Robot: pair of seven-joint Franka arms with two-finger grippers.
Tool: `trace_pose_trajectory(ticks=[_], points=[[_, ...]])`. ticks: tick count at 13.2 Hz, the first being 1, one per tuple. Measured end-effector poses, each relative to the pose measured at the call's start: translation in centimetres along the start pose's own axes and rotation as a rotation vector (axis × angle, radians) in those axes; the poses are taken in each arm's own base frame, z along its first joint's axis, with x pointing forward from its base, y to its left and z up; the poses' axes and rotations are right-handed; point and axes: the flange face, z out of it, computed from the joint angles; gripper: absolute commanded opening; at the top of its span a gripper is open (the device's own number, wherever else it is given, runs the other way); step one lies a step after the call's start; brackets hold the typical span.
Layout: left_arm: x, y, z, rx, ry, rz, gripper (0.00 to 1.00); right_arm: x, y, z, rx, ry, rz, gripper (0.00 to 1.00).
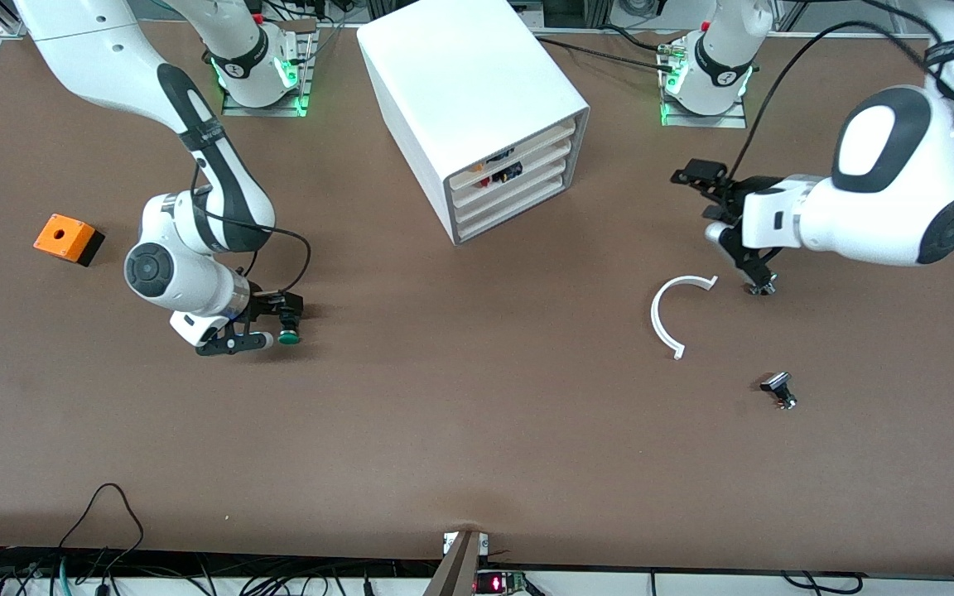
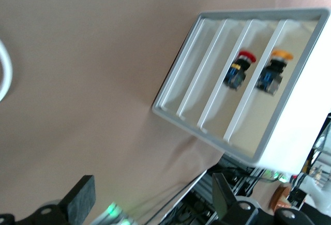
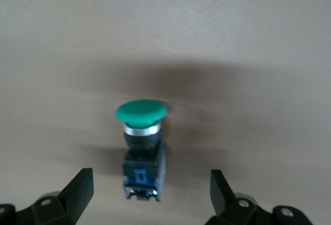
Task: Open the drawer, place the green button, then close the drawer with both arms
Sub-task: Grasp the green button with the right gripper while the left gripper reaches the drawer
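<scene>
The button (image 1: 288, 335) lies on its side on the table, toward the right arm's end. In the right wrist view its green cap (image 3: 141, 112) and black-blue body sit between the fingers. My right gripper (image 1: 274, 323) (image 3: 150, 191) is low at the button, open, with a gap on each side of the body. The white cabinet (image 1: 477, 108) has all four tiers pushed in, including the drawer (image 1: 512, 201) (image 2: 212, 75). My left gripper (image 1: 695, 175) (image 2: 152, 199) is open and empty, up over bare table beside the cabinet, facing its front.
An orange box (image 1: 67, 238) sits near the right arm's end. A white curved strip (image 1: 666, 314) and two small silver-and-black parts (image 1: 761, 288) (image 1: 779, 389) lie near the left arm. Red (image 2: 240, 70) and orange (image 2: 274, 70) buttons lie in the upper two tiers.
</scene>
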Motion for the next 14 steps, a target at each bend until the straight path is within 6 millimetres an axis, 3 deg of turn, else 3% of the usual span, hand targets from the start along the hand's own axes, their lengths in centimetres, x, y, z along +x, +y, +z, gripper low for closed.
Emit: trace_pose_trajectory(ticks=[4,5,7,9,11,13,14], points=[[3.7,0.9,6.8,-0.011,0.035,0.028,0.99,-0.1,-1.2,1.2,-0.002,-0.007,-0.02,0.95],[4.8,1.3,8.4,-0.004,0.041,0.041,0.99,-0.1,-1.0,1.2,-0.003,-0.007,-0.017,0.88],[5.9,1.4,11.1,-0.02,0.06,0.045,0.99,-0.1,-0.7,1.3,-0.006,-0.008,-0.013,0.58],[5.9,0.5,13.5,-0.102,0.109,0.063,0.98,-0.1,-0.6,1.4,-0.006,-0.009,-0.014,0.3],[5.3,-0.9,16.1,-0.207,0.176,0.049,0.95,-0.1,-0.6,1.4,-0.006,-0.009,-0.015,0.11],[4.6,-2.3,19.7,-0.288,0.199,0.048,0.82,-0.1,-0.6,1.4,-0.006,-0.009,-0.016,0.05],[4.4,-3.0,21.3,-0.308,0.191,0.061,0.69,-0.1,-0.6,1.4,-0.006,-0.009,-0.016,0.0]])
